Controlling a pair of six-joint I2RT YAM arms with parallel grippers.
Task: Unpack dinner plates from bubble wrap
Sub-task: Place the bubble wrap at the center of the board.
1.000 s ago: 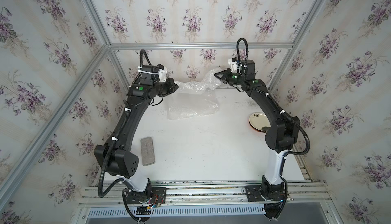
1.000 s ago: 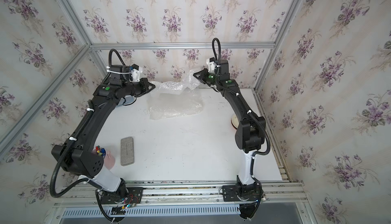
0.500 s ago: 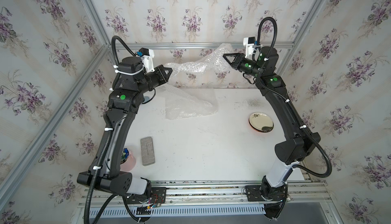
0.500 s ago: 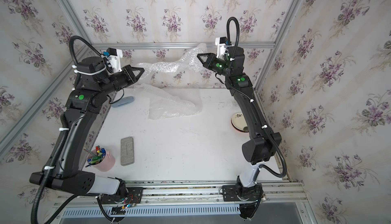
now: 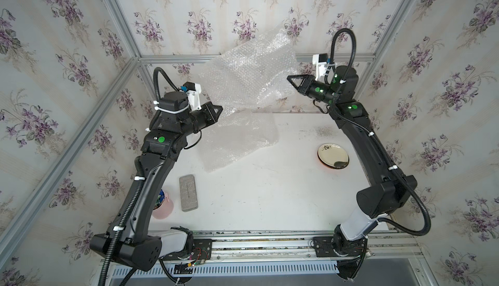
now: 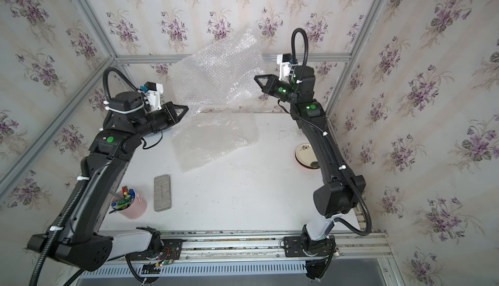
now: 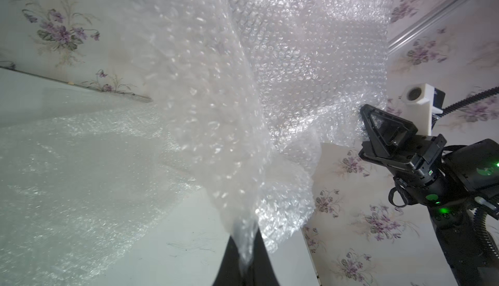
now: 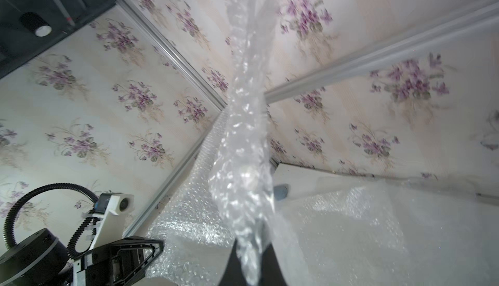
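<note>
With both arms' jaws clamped on the raised wrap [image 5: 248, 74], best swing it clear of the plate [image 5: 333, 155] before letting go.

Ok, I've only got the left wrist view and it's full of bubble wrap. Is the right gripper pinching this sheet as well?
Observer: Yes. The right wrist view shows the bubble wrap pinched in the shut right gripper.
Operator: Where's the nearest plate?
Observer: A cream plate lies on the table beside the right arm, apart from the wrap, with an orange edge showing beneath it.
Operator: Anything near my left arm?
Observer: A pink cup of pens and a grey case sit on the table beside the left arm.
</note>
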